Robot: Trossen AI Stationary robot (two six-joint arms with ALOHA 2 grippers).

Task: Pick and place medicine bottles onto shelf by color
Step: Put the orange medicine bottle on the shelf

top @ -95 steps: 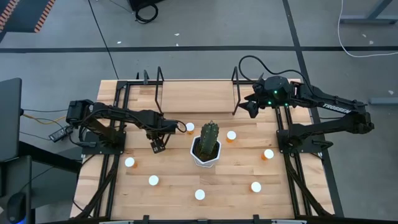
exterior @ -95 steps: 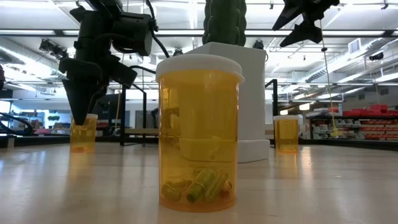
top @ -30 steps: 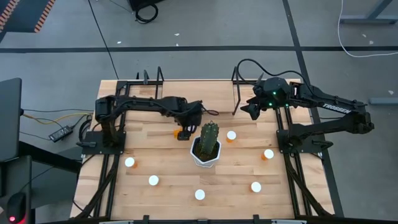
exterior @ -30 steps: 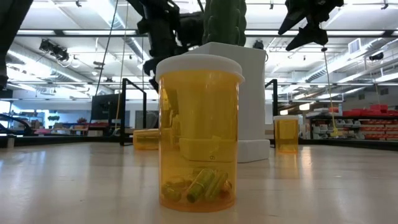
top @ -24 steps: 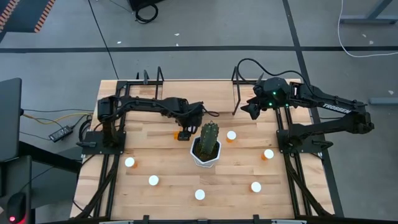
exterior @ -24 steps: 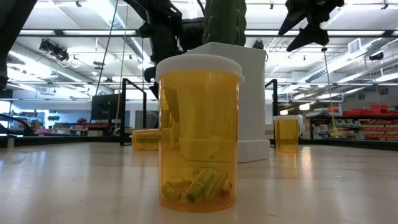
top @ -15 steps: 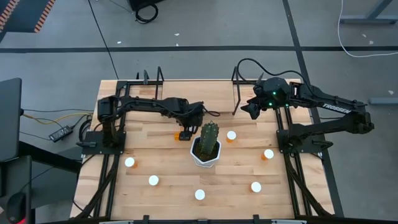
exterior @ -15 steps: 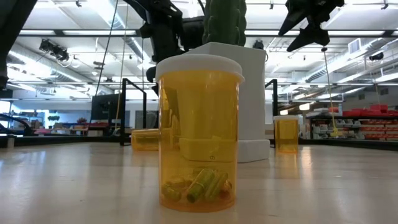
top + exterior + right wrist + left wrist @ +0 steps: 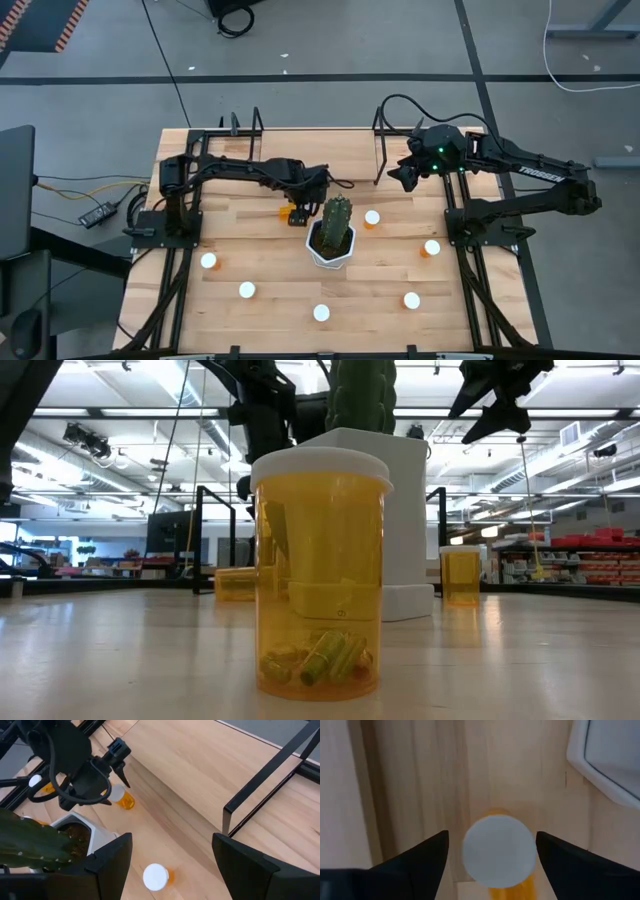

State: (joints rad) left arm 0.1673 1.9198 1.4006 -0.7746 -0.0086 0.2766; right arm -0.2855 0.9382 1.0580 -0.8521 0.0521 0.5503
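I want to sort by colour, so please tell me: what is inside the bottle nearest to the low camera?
Inside the nearest bottle, a few small capsules lie on the bottom, yellowish and green through the orange wall. The rest looks empty. The wall tints everything, so their true colour is uncertain.

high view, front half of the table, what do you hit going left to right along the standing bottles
Bottle at the left → bottle → bottle at the front middle → bottle → bottle at the right. The cactus stands behind the middle one.
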